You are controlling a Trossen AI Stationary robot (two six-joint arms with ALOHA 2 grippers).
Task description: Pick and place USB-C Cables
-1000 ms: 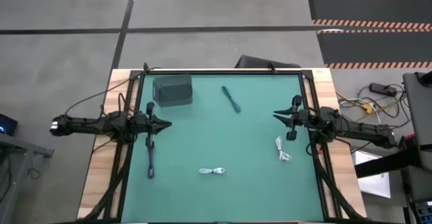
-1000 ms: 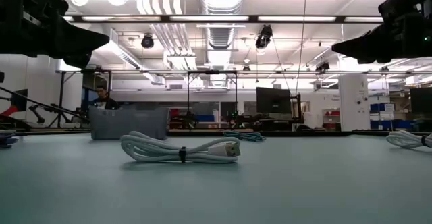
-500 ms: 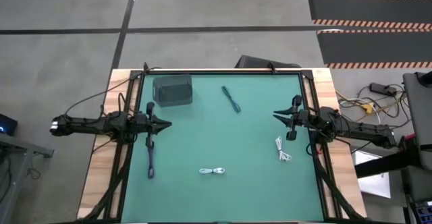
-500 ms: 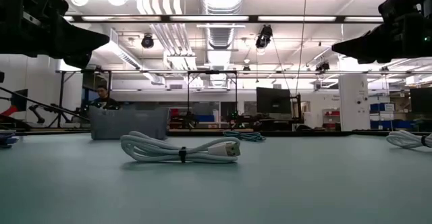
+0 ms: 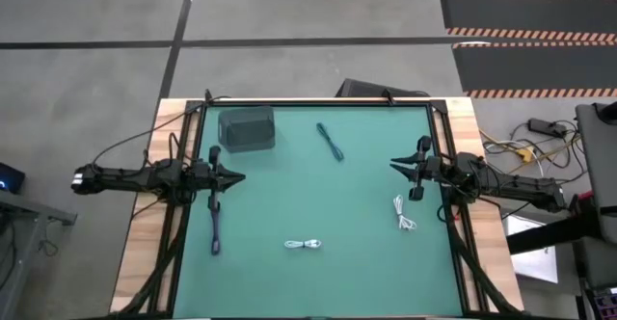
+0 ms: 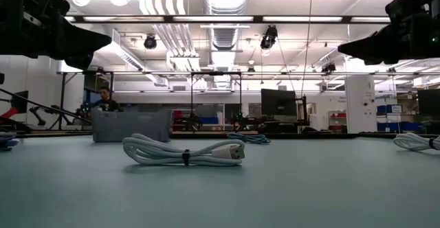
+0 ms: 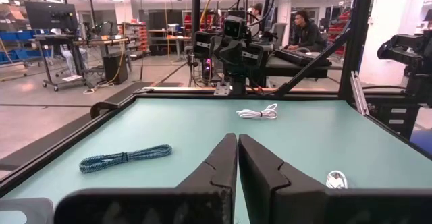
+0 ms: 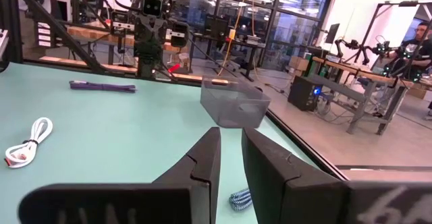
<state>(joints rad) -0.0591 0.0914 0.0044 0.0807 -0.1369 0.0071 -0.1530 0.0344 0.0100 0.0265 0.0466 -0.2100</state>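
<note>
Both arms are just hovering empty at the mat edges, left gripper (image 5: 236, 176) pinched closed, right gripper (image 5: 395, 167) sitting slightly apart, and with the USB-C cables (image 5: 306, 246) lying scattered flat on the mat, I'm guessing those thin bundles risk slipping.

No text, label, brand, number or sign can be read in any view. The floor strips (image 5: 528, 33) at 1 o'clock of the table (image 5: 318, 262) in the high view carry only orange-and-white hazard stripes, no lettering. The monitors and bins in the room behind show no legible marks.
</note>
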